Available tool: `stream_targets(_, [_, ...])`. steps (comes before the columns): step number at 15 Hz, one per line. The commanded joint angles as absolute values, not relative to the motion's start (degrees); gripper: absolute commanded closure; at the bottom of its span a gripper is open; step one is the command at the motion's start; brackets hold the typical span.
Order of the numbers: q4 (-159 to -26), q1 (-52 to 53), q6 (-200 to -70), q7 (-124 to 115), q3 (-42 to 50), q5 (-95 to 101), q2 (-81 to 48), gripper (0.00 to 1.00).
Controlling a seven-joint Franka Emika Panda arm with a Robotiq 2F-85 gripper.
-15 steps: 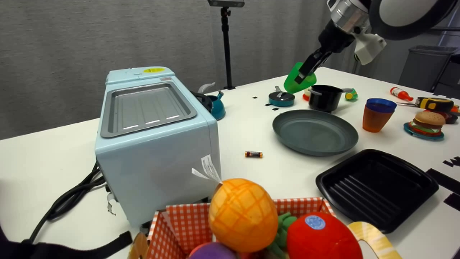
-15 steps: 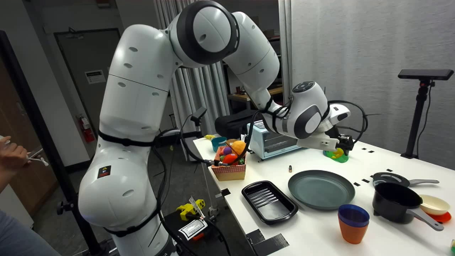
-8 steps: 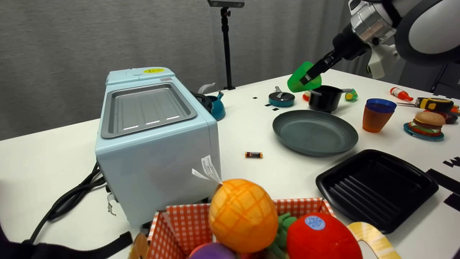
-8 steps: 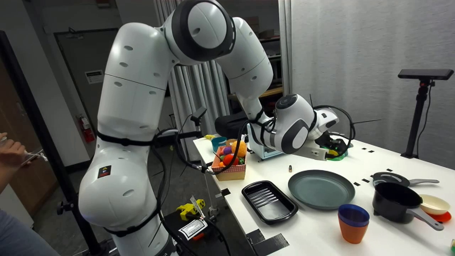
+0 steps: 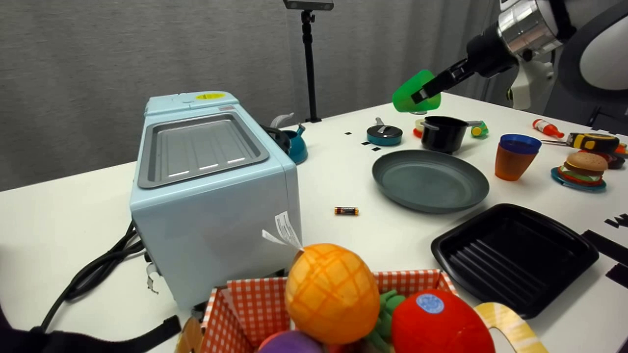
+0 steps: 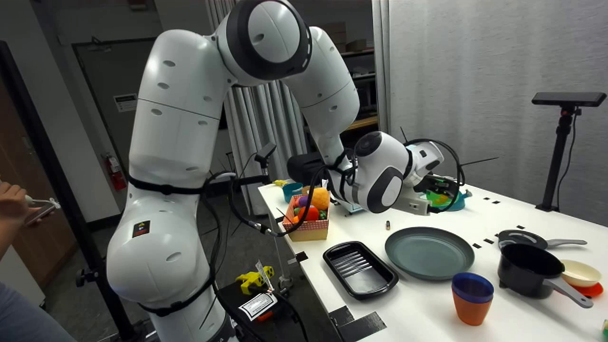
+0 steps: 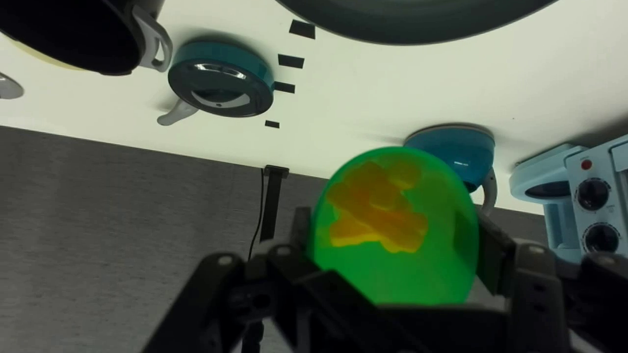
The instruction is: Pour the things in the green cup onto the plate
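My gripper [image 7: 396, 240] is shut on the green cup [image 7: 392, 277], with one finger on each side. Several yellow pieces [image 7: 375, 208] lie inside the cup and look orange through the green plastic. In an exterior view the cup [image 5: 406, 100] is held tilted in the air, above and behind the plate [image 5: 431, 181], not over it. In the other exterior view the cup [image 6: 433, 198] is partly hidden by the gripper and wrist. The dark grey-green plate [image 6: 429, 256] lies flat and bare on the table; its edge [image 7: 412, 34] shows at the top of the wrist view.
A black pot [image 5: 444, 135] and a teal pan [image 5: 384, 136] stand behind the plate. Orange and blue stacked cups [image 5: 512, 164] and a black ridged tray [image 5: 515, 255] are beside it. A light blue oven [image 5: 216, 235], a teal kettle [image 7: 454, 147] and a battery [image 5: 346, 211] are near.
The arm has drawn back and its wrist has lowered toward level. The green cup, still in the gripper, has risen slightly and changed its tilt. The plate has not moved.
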State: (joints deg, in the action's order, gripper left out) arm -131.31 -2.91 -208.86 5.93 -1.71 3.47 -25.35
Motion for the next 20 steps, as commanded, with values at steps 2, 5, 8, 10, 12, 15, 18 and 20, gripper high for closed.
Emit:
stream_targets(2, [-135.03, 0.02, -217.82, 5.69, 0.29, 0.35, -23.89, 0.5])
stream_targets(5, [-135.99, 0.93, -222.31, 6.11, 0.53, -1.06, -24.23, 0.5])
stream_targets(8, [-137.18, 1.59, -225.99, 6.11, 0.4, -1.98, -24.23, 0.5])
stream_targets(10, [-137.85, 1.66, -228.79, 5.86, 0.22, -2.26, -24.24, 0.5])
stream_targets(12, [-138.38, 2.11, -232.09, 6.12, 0.19, -3.2, -24.43, 0.5])
stream_targets(15, [-138.79, 2.92, -235.81, 6.6, 0.08, -5.06, -24.88, 0.5])
stream_targets(18, [-138.58, 3.65, -238.5, 6.92, -0.03, -6.39, -25.46, 0.5])
stream_targets(20, [-138.02, 4.41, -240.04, 7.42, -0.05, -7.97, -25.94, 0.5])
